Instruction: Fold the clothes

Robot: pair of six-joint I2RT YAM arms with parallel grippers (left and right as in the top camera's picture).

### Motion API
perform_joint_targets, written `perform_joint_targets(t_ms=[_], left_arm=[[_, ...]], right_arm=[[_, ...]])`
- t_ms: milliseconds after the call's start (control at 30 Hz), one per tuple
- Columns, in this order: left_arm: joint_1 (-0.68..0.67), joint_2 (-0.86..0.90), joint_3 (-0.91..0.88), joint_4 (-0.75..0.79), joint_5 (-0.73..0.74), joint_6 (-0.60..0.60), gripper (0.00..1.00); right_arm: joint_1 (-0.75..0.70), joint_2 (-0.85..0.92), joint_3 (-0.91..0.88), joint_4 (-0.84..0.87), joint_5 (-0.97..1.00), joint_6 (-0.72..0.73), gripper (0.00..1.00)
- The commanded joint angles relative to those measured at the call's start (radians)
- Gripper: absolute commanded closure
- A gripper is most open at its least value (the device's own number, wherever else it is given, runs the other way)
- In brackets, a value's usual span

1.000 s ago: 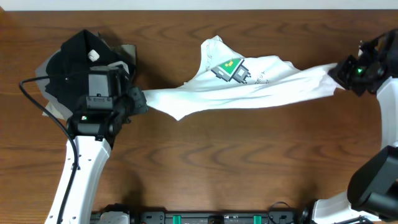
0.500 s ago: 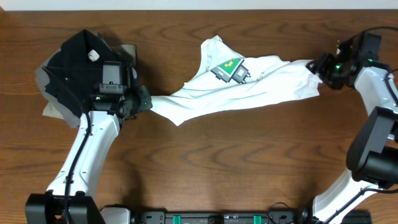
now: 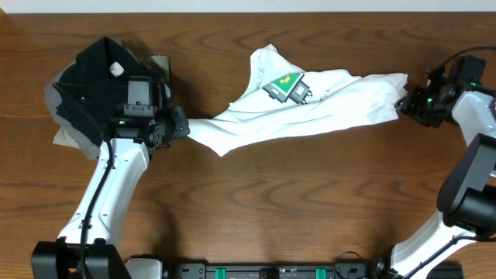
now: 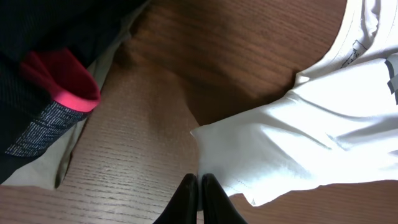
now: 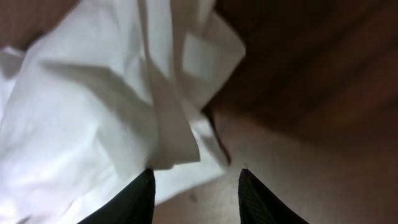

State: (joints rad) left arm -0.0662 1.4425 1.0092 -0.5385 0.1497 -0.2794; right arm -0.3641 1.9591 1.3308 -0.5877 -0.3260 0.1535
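Note:
The white T-shirt (image 3: 310, 116) lies stretched in a crumpled band across the middle of the table, its green-and-grey print (image 3: 288, 87) facing up. My left gripper (image 3: 184, 124) is shut on the shirt's left end; the left wrist view shows the jaws (image 4: 199, 186) pinching a thin edge of the white cloth (image 4: 311, 130). My right gripper (image 3: 404, 102) stands open just right of the shirt's right end. In the right wrist view the gripper (image 5: 196, 186) has its fingers wide apart, with the loose cloth (image 5: 93, 106) resting on the wood ahead of them and not gripped.
A black folded garment (image 3: 101, 77) with a white tag (image 3: 116, 68) sits at the back left on a grey garment (image 3: 63, 133), close behind my left arm. In the left wrist view the same pile shows a pink cuff (image 4: 65, 84). Bare wooden tabletop (image 3: 294, 201) runs along the front.
My right gripper opened, let go of the shirt's right end and backed off to the right. That end dropped onto the table, and the shirt went slack. The left grip is unchanged.

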Motion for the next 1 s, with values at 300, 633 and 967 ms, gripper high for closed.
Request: perform_joint_targets(t_ms=[300,633,967], left_arm=[[0.004,-0.005,0.010,0.003,-0.012,0.017,0.93],[0.004,-0.005,0.010,0.004,-0.012,0.017,0.93],[0.004,-0.005,0.010,0.031,-0.011,0.017,0.93]], right_arm=[[0.088,-0.021,-0.151,0.453,-0.152,0.168,0.99],[0.039,-0.022,-0.147,0.756,-0.308,0.168,0.99],[0.009,-0.021,-0.147,0.591,-0.248,0.125,0.26]])
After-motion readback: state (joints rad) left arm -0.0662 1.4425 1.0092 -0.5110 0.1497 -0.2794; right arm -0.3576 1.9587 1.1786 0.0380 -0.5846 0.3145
